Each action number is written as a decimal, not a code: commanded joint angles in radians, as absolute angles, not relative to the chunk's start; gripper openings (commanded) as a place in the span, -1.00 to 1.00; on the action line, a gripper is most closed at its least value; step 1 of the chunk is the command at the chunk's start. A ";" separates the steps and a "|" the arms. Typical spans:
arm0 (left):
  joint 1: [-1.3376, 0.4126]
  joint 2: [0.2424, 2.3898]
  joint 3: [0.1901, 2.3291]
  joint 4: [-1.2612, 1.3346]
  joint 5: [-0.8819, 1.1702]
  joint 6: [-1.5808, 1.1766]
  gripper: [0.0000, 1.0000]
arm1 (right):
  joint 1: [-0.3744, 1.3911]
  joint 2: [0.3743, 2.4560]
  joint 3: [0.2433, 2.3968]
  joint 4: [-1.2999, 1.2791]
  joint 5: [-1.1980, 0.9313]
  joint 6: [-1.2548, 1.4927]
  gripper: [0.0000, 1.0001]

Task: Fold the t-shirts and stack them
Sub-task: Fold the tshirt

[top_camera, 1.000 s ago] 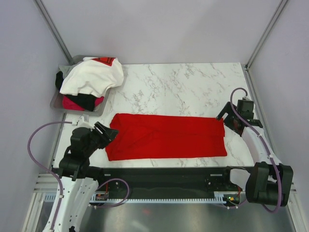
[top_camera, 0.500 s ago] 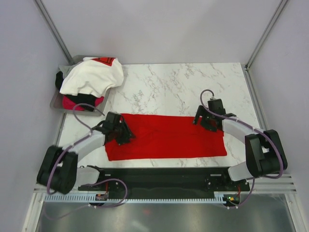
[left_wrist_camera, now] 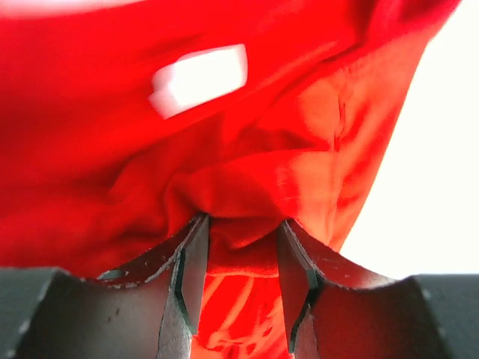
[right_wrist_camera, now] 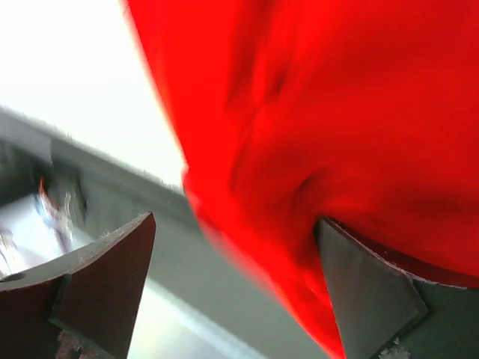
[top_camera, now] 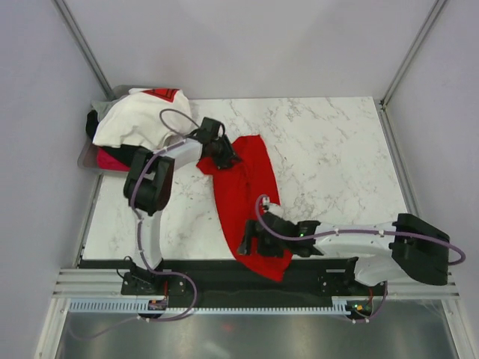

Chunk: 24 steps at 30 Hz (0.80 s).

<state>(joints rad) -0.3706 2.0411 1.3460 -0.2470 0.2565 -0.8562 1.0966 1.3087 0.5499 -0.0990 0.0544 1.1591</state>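
Observation:
The bright red t-shirt (top_camera: 251, 187) lies as a crumpled band running from the table's far left-centre to the near edge, its near end hanging over the black rail. My left gripper (top_camera: 223, 153) is part open at the shirt's far end; in the left wrist view, red cloth (left_wrist_camera: 224, 112) is bunched between my left gripper's (left_wrist_camera: 241, 232) fingers, and a white label (left_wrist_camera: 200, 75) shows. My right gripper (top_camera: 251, 245) is at the shirt's near end. In the right wrist view my right gripper (right_wrist_camera: 236, 232) has its jaws wide apart, with red cloth (right_wrist_camera: 359, 112) against one finger.
A grey tray (top_camera: 86, 157) at the far left holds a pile: the white t-shirt with a red mark (top_camera: 142, 120) on top, black cloth (top_camera: 135, 155) and magenta cloth (top_camera: 108, 158) under it. A black rail (top_camera: 224, 273) runs along the near table edge.
The red shirt lay flat across the table's front. Both arms swung: the left carried its end farther back and to the right, the right moved to the near edge, so the shirt now runs far to near.

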 commanded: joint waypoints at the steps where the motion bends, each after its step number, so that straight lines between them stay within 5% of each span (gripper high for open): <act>1: -0.417 2.268 1.736 -0.434 0.274 -0.775 -0.03 | 1.265 1.397 0.823 -0.322 0.155 1.301 0.94; 5: -0.457 2.304 2.093 -0.651 0.312 -0.661 0.05 | 1.308 1.402 0.983 -0.468 0.253 1.223 0.95; 10: -0.434 2.077 2.083 -0.709 0.305 -0.559 0.49 | 1.256 1.359 1.100 -0.598 0.396 1.076 0.96; 12: -0.426 1.955 2.057 -0.773 0.292 -0.516 0.51 | 1.198 1.370 1.162 -0.624 0.402 1.017 0.96; 24: -0.420 1.068 1.195 -0.831 0.074 -0.460 0.55 | 0.779 1.731 1.500 -0.607 0.224 0.677 0.96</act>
